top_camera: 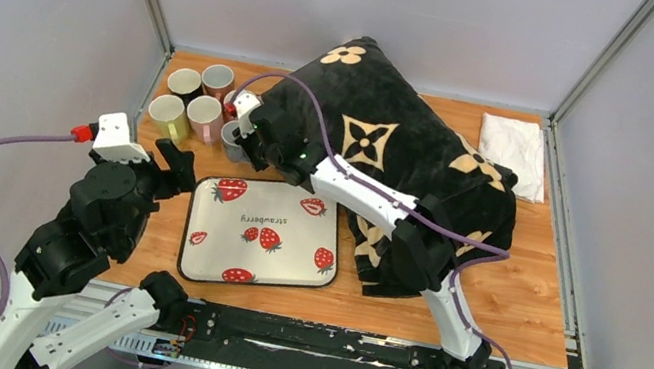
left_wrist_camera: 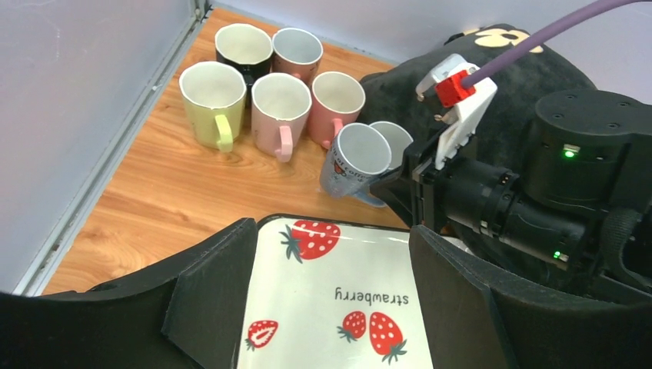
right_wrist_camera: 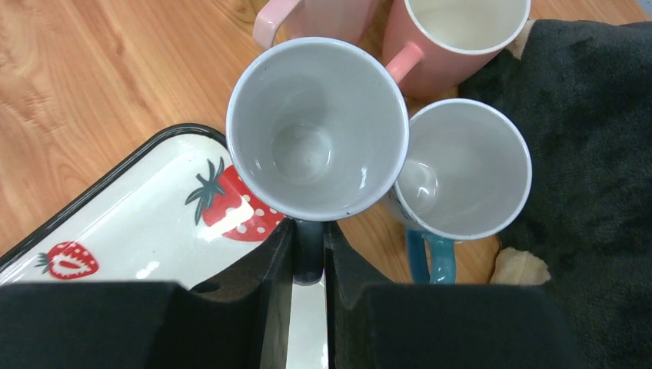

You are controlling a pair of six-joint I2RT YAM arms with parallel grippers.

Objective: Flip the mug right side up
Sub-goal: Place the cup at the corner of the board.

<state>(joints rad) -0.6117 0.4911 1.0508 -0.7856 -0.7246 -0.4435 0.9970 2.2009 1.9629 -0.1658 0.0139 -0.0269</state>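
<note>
The right claw point(right_wrist_camera: 309, 250) was clamped narrow on the handle of the pale grey ceramic mug point(right_wrist_camera: 317, 127), which hung tilted with its mouth up and outward over the far rim of the white strawberry-print tray point(top_camera: 299, 235); the left claw point(left_wrist_camera: 332, 231) stood wide and held nothing, hovering high to the left of the tray. A pinch on the handle alone looked likely to let the mug swing or slip; set down on the tray's raised rim, it could topple; its rim sat just beside the white teal-handled mug point(right_wrist_camera: 469, 165), so a sideways move might knock that one. Every mug seen was empty, including the held one, the two pink mugs point(left_wrist_camera: 336, 96) and the yellow-green mug point(left_wrist_camera: 211, 96) upright on the wooden counter point(top_camera: 516, 299).
</note>
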